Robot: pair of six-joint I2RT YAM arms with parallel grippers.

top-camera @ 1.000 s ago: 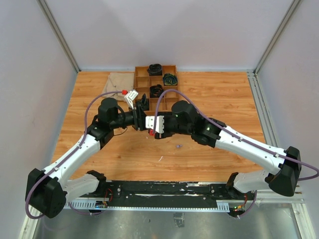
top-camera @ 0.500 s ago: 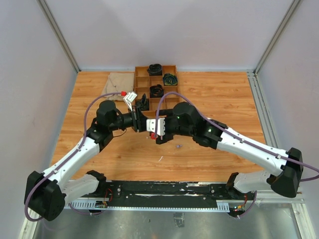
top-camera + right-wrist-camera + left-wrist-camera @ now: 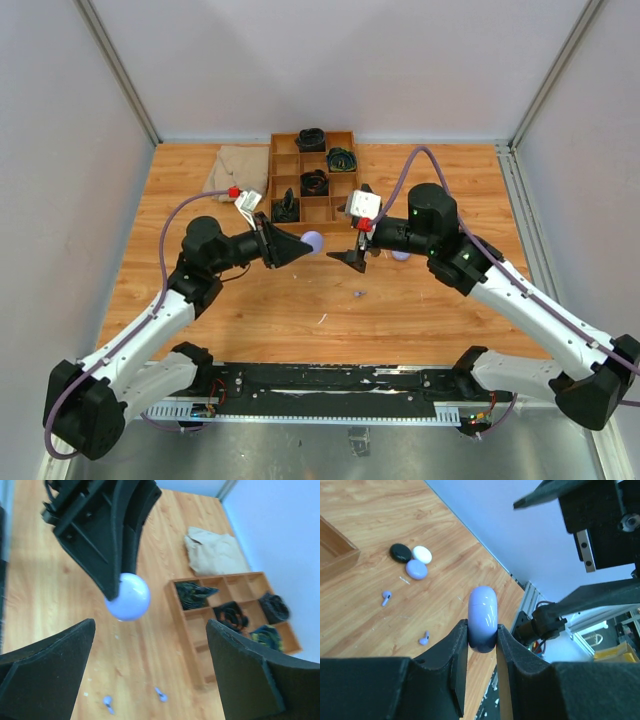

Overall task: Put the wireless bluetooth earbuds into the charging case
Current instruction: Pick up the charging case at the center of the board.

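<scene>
A lilac charging case [image 3: 482,616] is pinched edge-on between my left gripper's [image 3: 481,627] fingers, held above the table. From above the case [image 3: 312,241] shows at the left gripper's [image 3: 303,246] tip. My right gripper [image 3: 352,260] hangs a little to the right of it and apart from it. In the right wrist view the right gripper [image 3: 150,624] is wide open and empty, with the case [image 3: 128,597] ahead of it. Two lilac earbuds [image 3: 385,597] [image 3: 424,638] lie loose on the wood; the right wrist view shows them [image 3: 107,700] [image 3: 161,694] below the jaws.
A wooden compartment tray [image 3: 276,170] with dark cable bundles stands at the back centre, a beige cloth [image 3: 235,163] to its left. Black [image 3: 400,552], white [image 3: 422,554] and lilac [image 3: 416,569] round pucks lie together on the table near the right arm.
The grippers, close together a second ago, have parted. The right gripper opened wide and drew back to the right. The left gripper kept the case and turned slightly.
</scene>
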